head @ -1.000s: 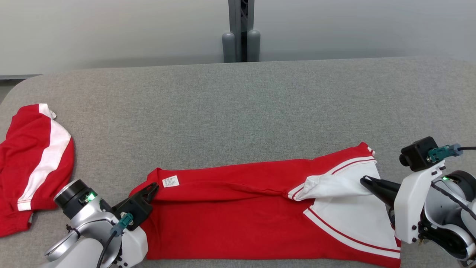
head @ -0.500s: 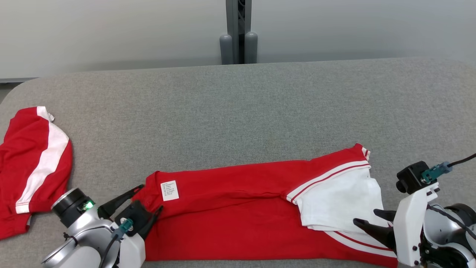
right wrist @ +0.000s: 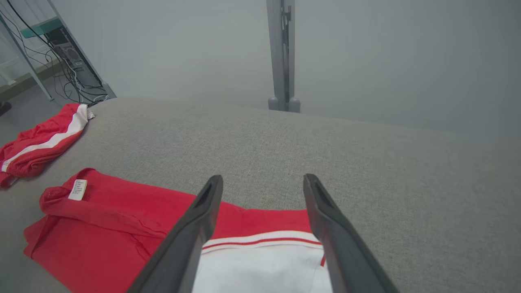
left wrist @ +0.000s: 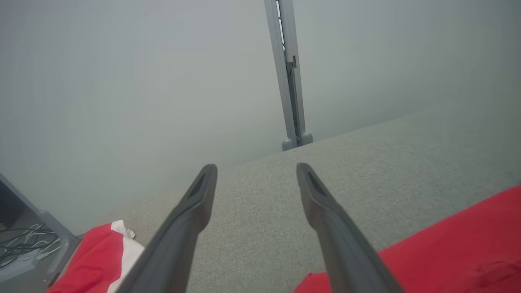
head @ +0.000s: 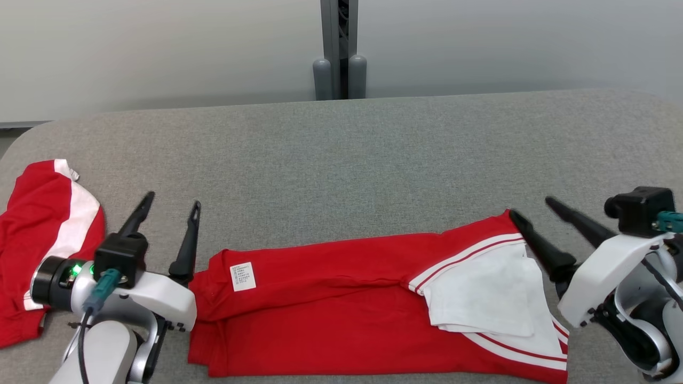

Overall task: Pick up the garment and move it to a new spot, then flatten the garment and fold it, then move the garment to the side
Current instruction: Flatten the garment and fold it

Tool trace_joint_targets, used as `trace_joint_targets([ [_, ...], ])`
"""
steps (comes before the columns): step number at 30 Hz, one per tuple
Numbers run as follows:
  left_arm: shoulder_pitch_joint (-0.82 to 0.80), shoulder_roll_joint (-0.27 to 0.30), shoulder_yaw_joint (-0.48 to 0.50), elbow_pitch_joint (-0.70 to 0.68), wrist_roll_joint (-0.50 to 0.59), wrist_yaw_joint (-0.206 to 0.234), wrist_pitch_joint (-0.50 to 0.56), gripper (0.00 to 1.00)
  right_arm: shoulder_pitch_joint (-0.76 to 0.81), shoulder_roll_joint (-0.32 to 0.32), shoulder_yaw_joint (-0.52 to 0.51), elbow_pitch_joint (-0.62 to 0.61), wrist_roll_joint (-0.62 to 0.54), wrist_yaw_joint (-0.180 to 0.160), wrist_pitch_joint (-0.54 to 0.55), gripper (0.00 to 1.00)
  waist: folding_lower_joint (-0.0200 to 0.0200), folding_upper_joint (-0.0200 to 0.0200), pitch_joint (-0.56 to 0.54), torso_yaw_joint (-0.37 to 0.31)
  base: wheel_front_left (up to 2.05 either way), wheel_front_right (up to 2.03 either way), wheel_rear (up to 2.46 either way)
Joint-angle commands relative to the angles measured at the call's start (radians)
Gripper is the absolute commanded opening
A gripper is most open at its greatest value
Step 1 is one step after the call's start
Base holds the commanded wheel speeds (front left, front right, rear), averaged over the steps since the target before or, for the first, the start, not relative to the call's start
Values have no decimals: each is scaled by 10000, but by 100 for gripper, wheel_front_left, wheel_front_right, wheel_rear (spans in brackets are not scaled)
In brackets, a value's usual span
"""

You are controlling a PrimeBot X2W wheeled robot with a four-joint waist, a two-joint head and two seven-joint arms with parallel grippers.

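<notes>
Red garment lies between left fingers and right fingers, both spread.

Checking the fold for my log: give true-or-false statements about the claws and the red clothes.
1. The left claw stands open, holding nothing. True.
2. The right claw clamps the folded red garment with the white panel. False: it is open, gripping nothing.
3. That garment's small white label is at its right end. False: left end.
4. A second, crumpled red-and-white garment lies at the left edge of the grey fabric table. True.
</notes>
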Motion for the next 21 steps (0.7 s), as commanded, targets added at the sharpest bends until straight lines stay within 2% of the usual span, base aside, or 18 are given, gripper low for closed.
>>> trace_joint_targets([
  [1, 139, -186, 256, -127, -276, 230, -277, 100, -200, 51, -106, 59, -324, 1, -639, 100, 0, 0, -11, -7, 0, 0, 0],
  [6, 581, -988, 1030, -342, -1041, 725, -1296, 100, -50, 934, -361, 440, -980, 3, -3073, 100, 0, 0, -87, -59, 0, 0, 0],
  [9, 908, -1347, 1334, -365, -986, 906, -1566, 100, 77, 1449, -456, 730, -1501, 3, -4359, 100, 0, 0, -114, -111, 0, 0, 0],
  [12, 1179, -1782, 1786, -701, -753, 904, -1619, 100, 153, 1809, -468, 1063, -2210, 3, -5402, 100, 0, 0, -123, -154, 0, 0, 0],
  [15, 1738, -2273, 2284, -1219, -299, 674, -1619, 100, 366, 2189, -699, 1528, -2623, 1, -6035, 100, 0, 0, -149, -189, 0, 0, 0],
  [21, 2590, -3061, 3174, -1489, 894, -257, -1624, 100, 422, 2617, -807, 2395, -3181, 1, -6571, 100, 0, 0, -175, -249, 0, 0, 0],
])
